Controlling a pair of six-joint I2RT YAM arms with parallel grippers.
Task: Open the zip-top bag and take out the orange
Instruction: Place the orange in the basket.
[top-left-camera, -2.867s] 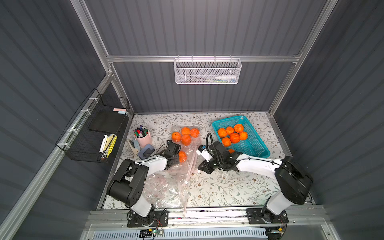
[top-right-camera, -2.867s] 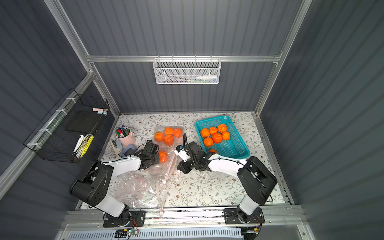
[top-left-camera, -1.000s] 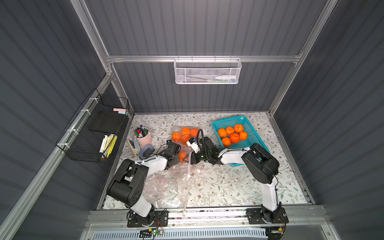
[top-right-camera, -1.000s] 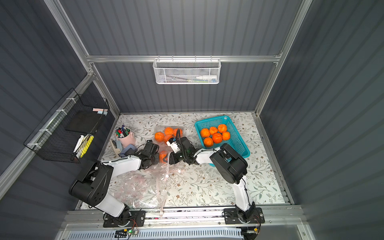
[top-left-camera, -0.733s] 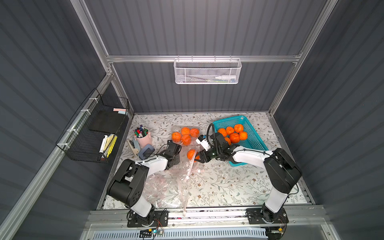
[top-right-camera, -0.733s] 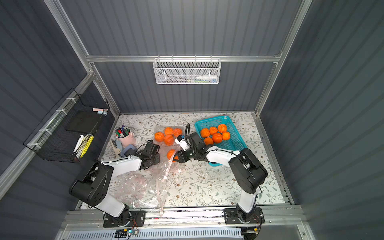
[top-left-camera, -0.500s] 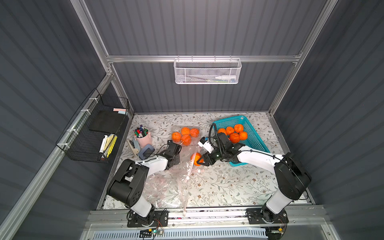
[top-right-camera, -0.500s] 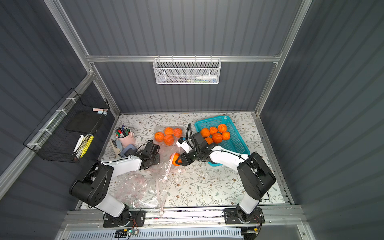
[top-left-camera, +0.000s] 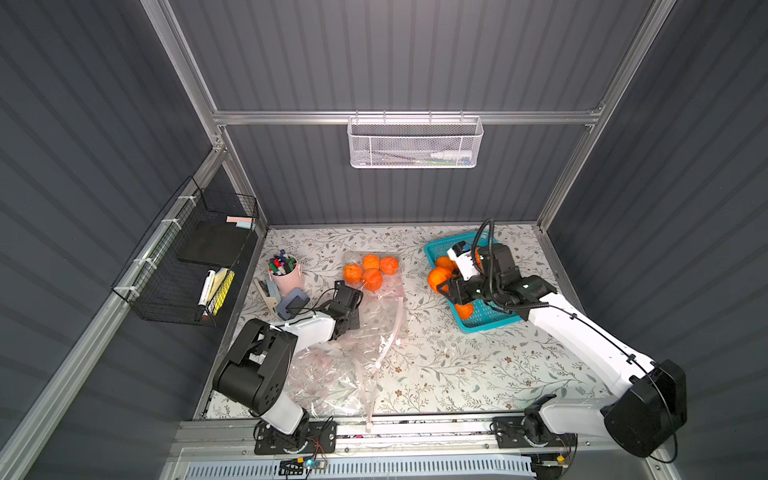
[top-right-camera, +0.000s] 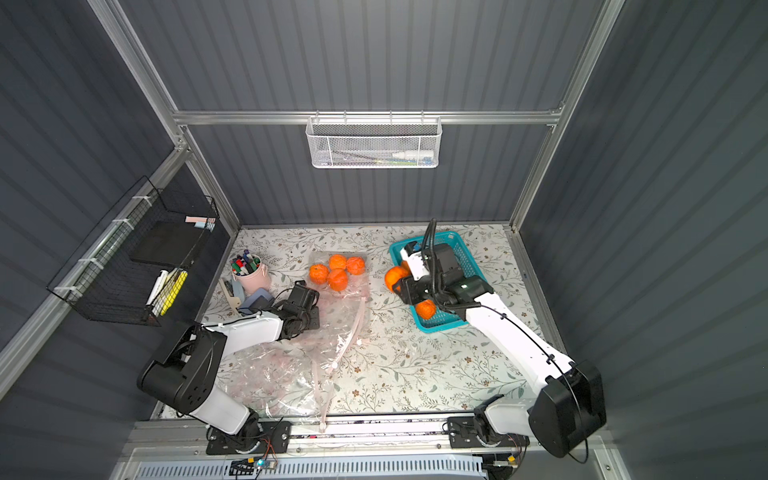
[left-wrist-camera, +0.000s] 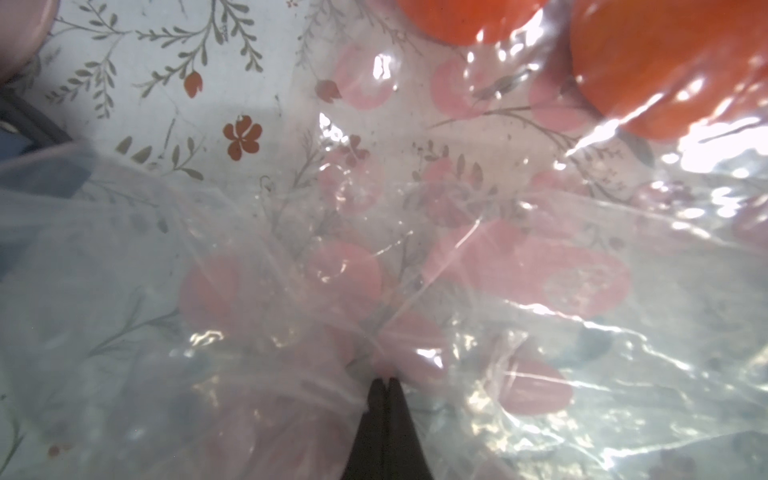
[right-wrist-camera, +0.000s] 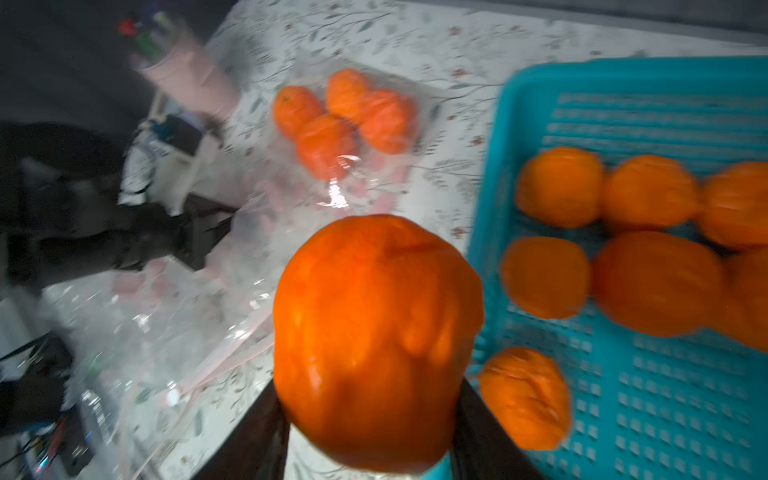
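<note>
The zip-top bag lies flat on the table. Its long axis runs from the back wall toward the front rail. The pink zip strip follows the long side that faces the right arm. Four oranges in the bag sit clustered at its far end, touching one another.

The left pincer has its fingertips pressed together on a fold of the bag's clear film, low over the table, near the four oranges.

The right pincer grips one orange across its sides. It holds the fruit off the table, above the basket's rim on the side toward the bag. In the right wrist view the orange looks a little longer than wide. Its long axis runs straight out from between the fingers, and its dimpled end points away from the pincer.

One teal basket stands on the table just beside the bag. At least six loose oranges lie in it; blur prevents a firmer count.
</note>
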